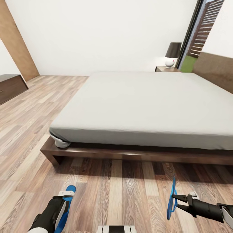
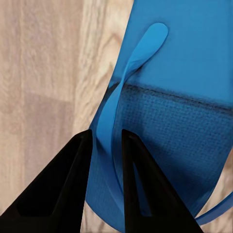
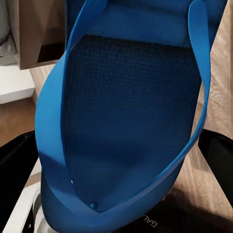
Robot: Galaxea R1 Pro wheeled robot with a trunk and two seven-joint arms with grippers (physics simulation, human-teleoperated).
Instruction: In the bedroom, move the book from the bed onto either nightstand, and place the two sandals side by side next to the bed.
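Observation:
The bed (image 1: pixel 149 103), a pale grey mattress on a dark wooden frame, lies ahead of me, and no book shows on it. One nightstand (image 1: pixel 165 69) stands at its far corner. My left gripper (image 1: pixel 66 196) is low over the floor, shut on a blue sandal (image 1: pixel 68 203). In the left wrist view its black fingers (image 2: pixel 63 189) pinch the sandal's strap (image 2: pixel 127 82). My right gripper (image 1: pixel 175 199) is shut on the other sandal (image 1: pixel 171 198), which stands on edge above the planks. That sandal (image 3: pixel 131 121) shows between the fingers in the right wrist view.
A lamp (image 1: pixel 172 53) sits on the nightstand beside a tall window (image 1: pixel 200 32). The wooden headboard (image 1: pixel 215 68) runs along the right. A dark low cabinet (image 1: pixel 9 86) stands at the left wall. Wood-plank floor (image 1: pixel 119 191) lies between me and the bed frame.

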